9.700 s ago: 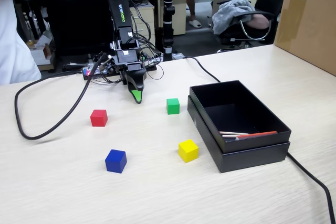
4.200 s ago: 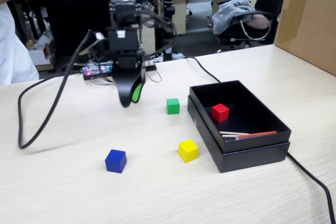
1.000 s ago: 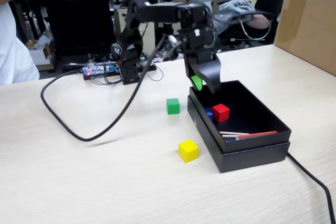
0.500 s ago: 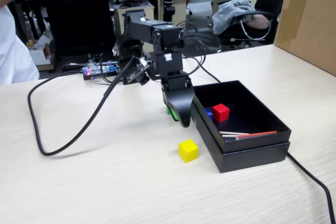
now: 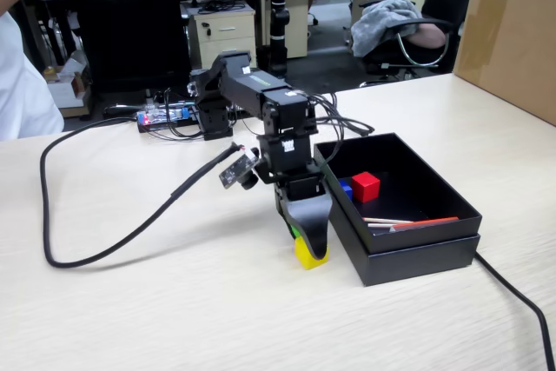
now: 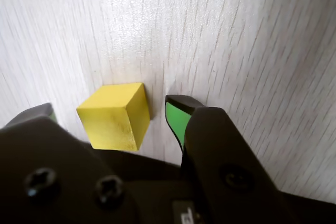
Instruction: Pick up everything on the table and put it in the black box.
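A yellow cube sits on the pale wood table just left of the black box. My gripper points down over it. In the wrist view the yellow cube lies between the jaws of my open gripper. A gap shows between the cube and the green-padded right fingertip. A red cube and a blue cube lie inside the black box. No green cube is in view.
Thin red and white sticks lie in the box. A thick black cable loops over the table's left part and another runs off at the right. A brown cardboard box stands at the back right.
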Robot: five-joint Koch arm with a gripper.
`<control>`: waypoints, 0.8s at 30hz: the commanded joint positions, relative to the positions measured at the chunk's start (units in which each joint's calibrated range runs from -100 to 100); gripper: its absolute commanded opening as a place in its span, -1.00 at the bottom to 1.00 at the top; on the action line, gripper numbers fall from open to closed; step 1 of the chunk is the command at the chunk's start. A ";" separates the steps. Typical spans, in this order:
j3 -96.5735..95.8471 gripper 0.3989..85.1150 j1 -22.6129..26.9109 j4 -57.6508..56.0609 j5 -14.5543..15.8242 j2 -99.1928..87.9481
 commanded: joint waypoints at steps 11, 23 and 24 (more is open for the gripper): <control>-3.91 -0.85 0.39 -0.72 0.05 -13.60; -17.50 -0.85 7.42 -1.84 1.42 -55.82; -17.78 -0.84 9.13 -2.18 2.44 -54.79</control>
